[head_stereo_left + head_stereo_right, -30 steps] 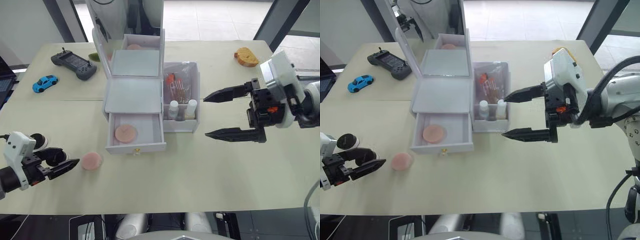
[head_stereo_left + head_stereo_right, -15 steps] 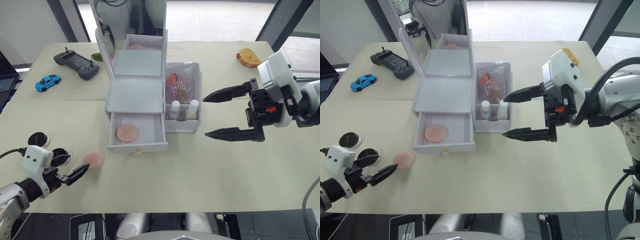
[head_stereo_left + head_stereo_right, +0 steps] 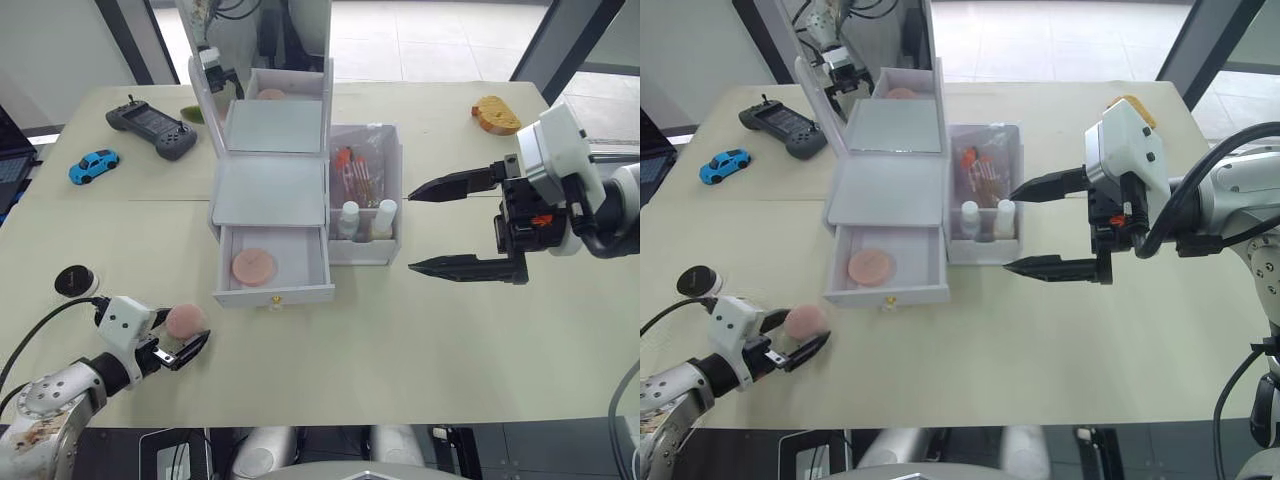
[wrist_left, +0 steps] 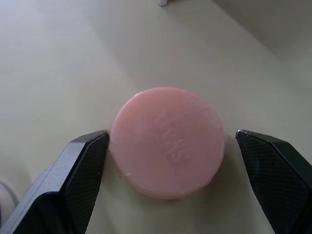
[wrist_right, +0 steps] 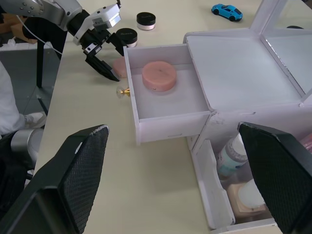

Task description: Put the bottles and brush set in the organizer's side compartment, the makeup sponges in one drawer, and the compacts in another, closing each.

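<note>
The left gripper (image 4: pixel 168 161) sits low on the table (image 3: pixel 420 340), fingers spread wide around a pink sponge (image 4: pixel 168 140); one pad (image 4: pixel 90 161) touches its edge, the other stands off. A second sponge (image 3: pixel 252 265) lies in the open drawer (image 3: pixel 275 262) of the organizer (image 3: pixel 270 190). The right gripper (image 3: pixel 420 226) hovers wide open and empty, just beside the side bin (image 3: pixel 365 195), which holds two bottles (image 3: pixel 347 218) and the brush set (image 3: pixel 360 170).

We see bare surface (image 3: pixel 420 340) ahead of the pulled-out drawer (image 3: pixel 275 265); the right end effector (image 3: pixel 420 228) hangs beside the organizer (image 3: pixel 270 190).
</note>
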Motion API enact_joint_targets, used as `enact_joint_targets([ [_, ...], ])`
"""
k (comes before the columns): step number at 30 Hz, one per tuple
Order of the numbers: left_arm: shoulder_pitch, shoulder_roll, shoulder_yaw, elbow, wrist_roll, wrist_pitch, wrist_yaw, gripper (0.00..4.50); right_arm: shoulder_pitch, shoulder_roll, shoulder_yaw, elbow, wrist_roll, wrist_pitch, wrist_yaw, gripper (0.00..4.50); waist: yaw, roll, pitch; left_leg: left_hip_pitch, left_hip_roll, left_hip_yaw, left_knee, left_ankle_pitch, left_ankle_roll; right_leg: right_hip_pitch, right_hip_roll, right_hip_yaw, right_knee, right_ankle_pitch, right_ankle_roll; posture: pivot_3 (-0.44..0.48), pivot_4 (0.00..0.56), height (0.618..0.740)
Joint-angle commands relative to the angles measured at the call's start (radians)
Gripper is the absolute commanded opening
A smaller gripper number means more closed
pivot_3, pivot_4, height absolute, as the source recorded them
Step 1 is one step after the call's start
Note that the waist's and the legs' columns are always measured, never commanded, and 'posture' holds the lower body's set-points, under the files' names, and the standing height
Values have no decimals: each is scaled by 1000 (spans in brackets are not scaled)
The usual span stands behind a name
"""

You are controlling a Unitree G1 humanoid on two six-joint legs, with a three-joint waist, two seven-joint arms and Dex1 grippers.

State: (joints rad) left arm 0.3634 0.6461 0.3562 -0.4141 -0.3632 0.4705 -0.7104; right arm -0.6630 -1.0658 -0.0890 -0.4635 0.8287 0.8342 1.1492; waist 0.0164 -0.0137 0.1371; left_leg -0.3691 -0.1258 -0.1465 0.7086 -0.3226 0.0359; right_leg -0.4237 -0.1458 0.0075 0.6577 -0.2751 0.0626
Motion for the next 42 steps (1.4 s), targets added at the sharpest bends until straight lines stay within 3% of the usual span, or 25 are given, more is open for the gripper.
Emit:
enact_joint_targets([
  [1, -15, 0, -24, 16, 22, -20, 12, 4072, -17, -13, -35, -16, 5, -11, -4, 4500, 3, 0, 0, 0, 0, 0, 0, 0, 0, 0, 0, 0, 0, 0, 0, 0, 150, 740],
  [5, -28, 17, -7, 62, 15, -33, -8, 2986, -7, -17, -41, -17, 2, -18, 0, 4500, 3, 0, 0, 0, 0, 0, 0, 0, 0, 0, 0, 0, 0, 0, 0, 0, 150, 740],
  [9, -55, 37, 32, 115, 1, -66, -32, 2963, -11, -12, -37, -15, 0, -23, 0, 4500, 1, 0, 0, 1, 0, 0, 0, 0, 0, 0, 0, 0, 0, 0, 0, 0, 150, 740],
  [13, -224, 93, 110, 166, -91, -27, -49, 2963, -40, -2, -17, 3, -8, -33, 11, 4500, 5, -1, 1, 0, 0, 0, 0, 0, 0, -1, 1, -1, 1, 0, 0, 0, 150, 740],
  [19, -491, 233, 126, 209, -217, 33, -165, 2963, -84, 3, -8, 14, -4, -22, 12, 4500, 1, -1, 1, 0, 0, 0, 0, 0, 0, -1, 0, -1, 0, 0, 1, 0, 150, 740],
  [24, -728, 328, -55, 154, -303, 82, -367, 2963, -128, 12, 8, 12, 6, 22, -24, 4500, -7, -2, 1, -2, 0, 0, 1, 0, 0, -2, 0, -2, 0, 0, 1, 0, 150, 740],
  [30, -912, 355, -235, 120, -309, 133, -486, 2963, -129, -18, -27, -7, 24, 63, -60, 4500, -15, -2, 1, -2, 0, -1, 0, 0, 0, -2, 0, 0, 1, 1, 1, 0, 150, 740],
  [35, -978, 349, -382, 129, -200, 78, -541, 2963, -107, -45, -75, -39, 63, 120, -108, 4500, -18, -2, 2, -2, 0, 0, 0, 0, 0, -3, 1, -1, 3, 0, 1, 0, 150, 740],
  [42, -1003, 288, -480, 136, -133, 25, -585, 2963, -85, -67, -110, -62, 86, 152, -162, 4500, -15, -3, 2, -2, 0, 0, 1, 0, 0, -3, 1, -2, 3, 0, 1, 0, 150, 740],
])
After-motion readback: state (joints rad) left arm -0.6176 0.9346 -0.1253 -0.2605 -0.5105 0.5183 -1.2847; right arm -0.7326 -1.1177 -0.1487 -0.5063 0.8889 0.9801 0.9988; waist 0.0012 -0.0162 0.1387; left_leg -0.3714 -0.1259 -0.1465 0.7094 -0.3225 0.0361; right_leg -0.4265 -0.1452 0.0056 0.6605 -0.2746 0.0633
